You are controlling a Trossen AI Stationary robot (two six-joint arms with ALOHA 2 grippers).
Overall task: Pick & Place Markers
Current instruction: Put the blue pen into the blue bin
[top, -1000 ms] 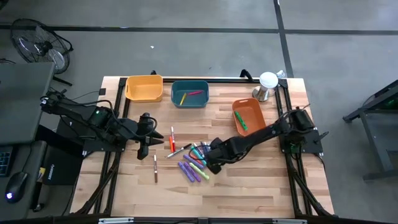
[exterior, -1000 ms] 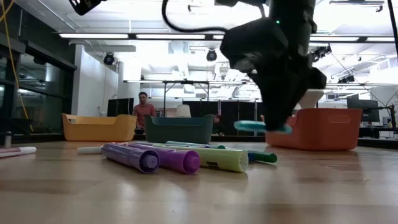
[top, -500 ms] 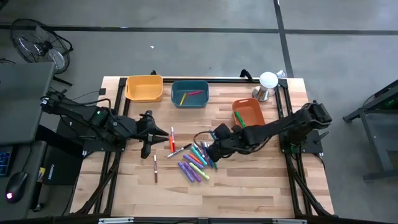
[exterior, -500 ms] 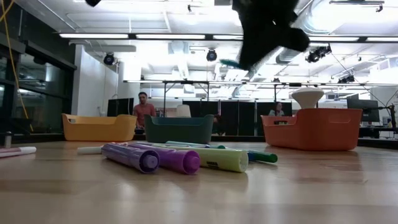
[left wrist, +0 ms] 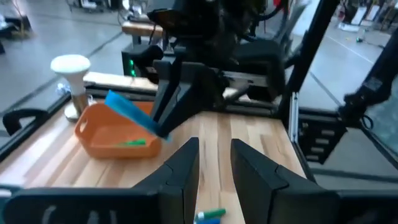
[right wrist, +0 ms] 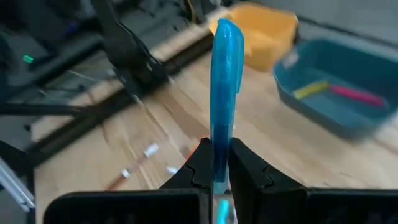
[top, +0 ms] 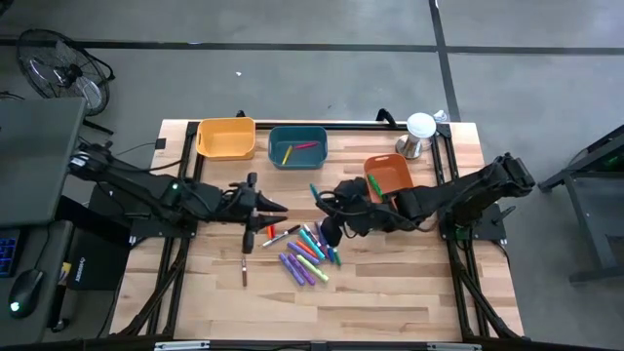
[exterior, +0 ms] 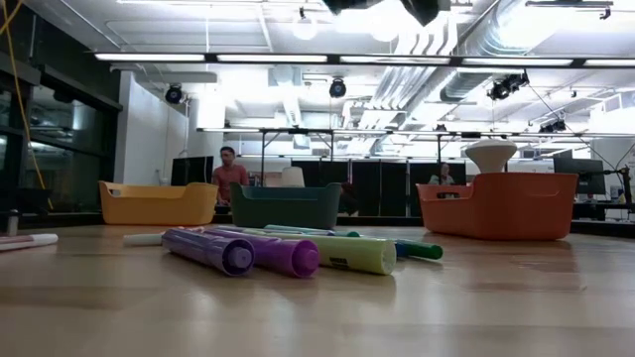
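My right gripper (top: 325, 207) hangs above the middle of the table, shut on a blue marker (right wrist: 224, 87) that also shows in the left wrist view (left wrist: 129, 111). Below it, a pile of markers (top: 307, 253) in purple, green, teal and blue lies flat on the wood; the low view shows the purple ones (exterior: 243, 252) up close. A white marker (top: 279, 237), a red one (top: 270, 232) and a brown one (top: 243, 265) lie apart, to the pile's left. My left gripper (left wrist: 214, 158) is open and holds nothing. It points nearly level toward the table's right (top: 278, 206). My right gripper pinches one end of the blue marker (right wrist: 219, 167) between its two fingers. The fingers (left wrist: 168, 106) slant down from the table's right side. The rest of the marker sticks out past the fingertips, tilted and lifted clear of the table.
Along the far edge stand a yellow bin (top: 226, 137) and a teal bin (top: 297, 156), which holds a yellow and a pink marker. To their right are an orange bin (top: 394, 174) with a green marker and a white mushroom-shaped thing (top: 420, 132). A person shows far behind (exterior: 229, 171).
My right gripper has risen from the marker pile with the blue marker, lifting it clear, and has tipped from pointing down toward level, leaving the low view. My left gripper has tipped up from a slant to nearly level and moved toward the table's right.
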